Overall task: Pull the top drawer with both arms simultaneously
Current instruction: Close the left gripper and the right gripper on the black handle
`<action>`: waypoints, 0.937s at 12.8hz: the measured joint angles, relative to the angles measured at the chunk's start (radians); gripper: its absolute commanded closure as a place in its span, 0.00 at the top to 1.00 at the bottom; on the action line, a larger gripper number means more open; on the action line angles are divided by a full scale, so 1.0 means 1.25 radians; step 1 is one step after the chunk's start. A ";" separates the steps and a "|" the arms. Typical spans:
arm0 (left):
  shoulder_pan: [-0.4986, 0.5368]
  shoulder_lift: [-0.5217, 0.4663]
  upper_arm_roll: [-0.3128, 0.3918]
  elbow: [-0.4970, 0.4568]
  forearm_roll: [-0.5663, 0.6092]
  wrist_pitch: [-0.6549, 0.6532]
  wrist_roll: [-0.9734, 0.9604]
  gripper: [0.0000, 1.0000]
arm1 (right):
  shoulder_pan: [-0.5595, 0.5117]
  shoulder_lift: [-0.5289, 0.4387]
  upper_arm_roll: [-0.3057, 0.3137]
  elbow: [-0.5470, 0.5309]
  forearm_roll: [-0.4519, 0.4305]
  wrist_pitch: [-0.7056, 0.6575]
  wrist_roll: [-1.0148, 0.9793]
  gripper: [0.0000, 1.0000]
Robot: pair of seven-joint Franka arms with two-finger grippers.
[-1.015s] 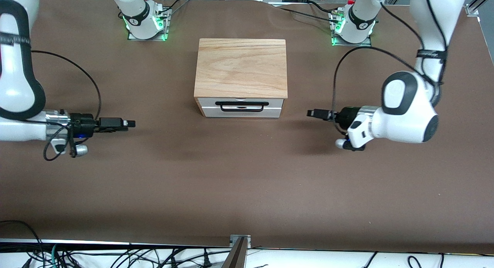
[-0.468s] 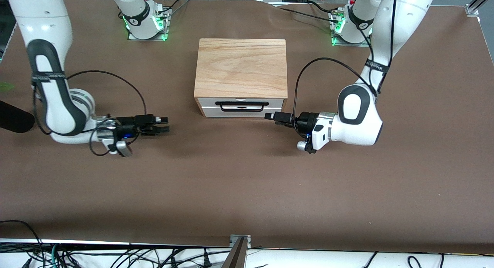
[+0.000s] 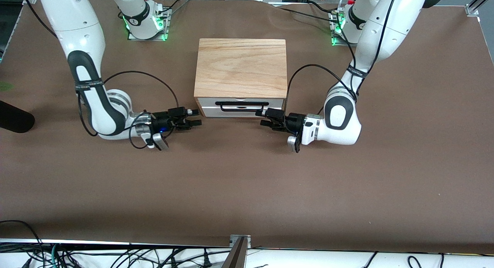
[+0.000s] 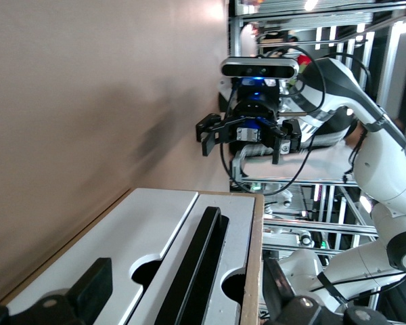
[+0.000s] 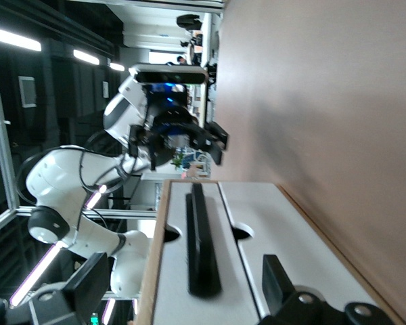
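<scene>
1. Light-wood cabinet (image 3: 241,68) sat on the brown table (image 3: 247,190) in the upper middle of the front view, between the two arm bases, its front facing the front camera.
2. Its top drawer (image 3: 240,102) showed as a white panel just under the top board, pushed in, with the wide black wire handle (image 3: 242,106) across it.
3. Coming in from the frame's middle left, the right gripper (image 3: 195,117) hovered low over the table beside the cabinet's front corner, fingers spread apart and holding nothing.
4. From the middle right, the left gripper (image 3: 261,117) hung just beside the handle's end in front of the drawer, its fingers likewise parted and empty.
5. Each wrist view looked along the drawer front (image 4: 159,233) (image 5: 257,223) and caught the other arm's gripper, open, farther off.
</scene>
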 measured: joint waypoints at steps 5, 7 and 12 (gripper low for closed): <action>0.007 0.000 0.000 -0.038 -0.015 -0.048 0.031 0.78 | 0.071 0.014 0.000 -0.003 0.066 0.002 0.000 1.00; 0.007 0.000 -0.002 -0.054 -0.017 -0.052 0.060 0.67 | 0.079 0.026 0.000 -0.004 0.067 0.002 0.000 1.00; 0.006 0.000 -0.005 -0.074 -0.033 -0.067 0.083 0.15 | 0.095 0.048 0.000 -0.005 0.068 0.000 0.000 0.93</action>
